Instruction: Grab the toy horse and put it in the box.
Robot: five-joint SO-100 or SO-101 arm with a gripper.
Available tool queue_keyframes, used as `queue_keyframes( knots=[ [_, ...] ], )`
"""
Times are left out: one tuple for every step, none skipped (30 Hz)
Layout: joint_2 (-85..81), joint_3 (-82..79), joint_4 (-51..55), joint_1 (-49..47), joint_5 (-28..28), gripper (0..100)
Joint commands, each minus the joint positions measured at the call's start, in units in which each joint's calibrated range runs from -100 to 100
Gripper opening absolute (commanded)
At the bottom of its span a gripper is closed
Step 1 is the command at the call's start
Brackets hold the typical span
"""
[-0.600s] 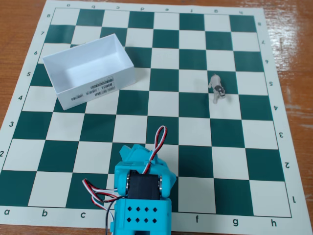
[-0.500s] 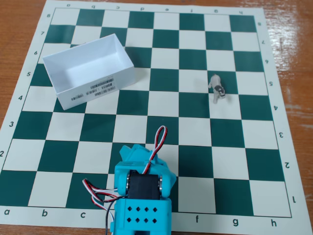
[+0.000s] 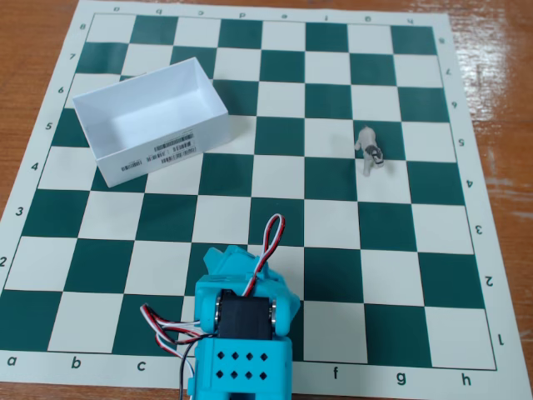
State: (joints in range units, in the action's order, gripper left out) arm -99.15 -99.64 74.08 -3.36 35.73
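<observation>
The toy horse (image 3: 370, 148), a tiny beige figurine with dark markings, stands on the chessboard at the right, on the border of a green and a white square. The white box (image 3: 150, 119) sits at the upper left, open side up, barcode labels on its near long wall, nothing visible inside. My teal arm is folded at the bottom centre; the gripper (image 3: 226, 265) points steeply down, well short of both horse and box. Its fingers are out of sight and the gap between them is hidden.
A green-and-white chessboard mat (image 3: 333, 250) covers a brown wooden table (image 3: 500, 100). Red, white and black servo wires (image 3: 268, 242) loop above the arm's body.
</observation>
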Motion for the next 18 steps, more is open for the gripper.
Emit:
queue_keyframes(
  knots=[
    [-0.4,-0.4,0.2,-0.2,0.1,32],
    [-0.4,-0.4,0.2,-0.2,0.1,32],
    [-0.4,-0.4,0.2,-0.2,0.1,32],
    [-0.4,-0.4,0.2,-0.2,0.1,32],
    [-0.4,-0.4,0.2,-0.2,0.1,32],
    [-0.4,-0.4,0.2,-0.2,0.1,32],
    [-0.4,-0.4,0.2,-0.2,0.1,32],
    [-0.4,-0.4,0.2,-0.2,0.1,32],
    [-0.4,-0.4,0.2,-0.2,0.1,32],
    [-0.4,-0.4,0.2,-0.2,0.1,32],
    [-0.4,-0.4,0.2,-0.2,0.1,32],
    [-0.4,-0.4,0.2,-0.2,0.1,32],
    [-0.4,-0.4,0.2,-0.2,0.1,32],
    [-0.4,-0.4,0.2,-0.2,0.1,32],
    [-0.4,-0.4,0.2,-0.2,0.1,32],
    [-0.4,-0.4,0.2,-0.4,0.1,32],
    [-0.4,-0.4,0.2,-0.6,0.1,32],
    [-0.4,-0.4,0.2,-0.6,0.1,32]
  ],
)
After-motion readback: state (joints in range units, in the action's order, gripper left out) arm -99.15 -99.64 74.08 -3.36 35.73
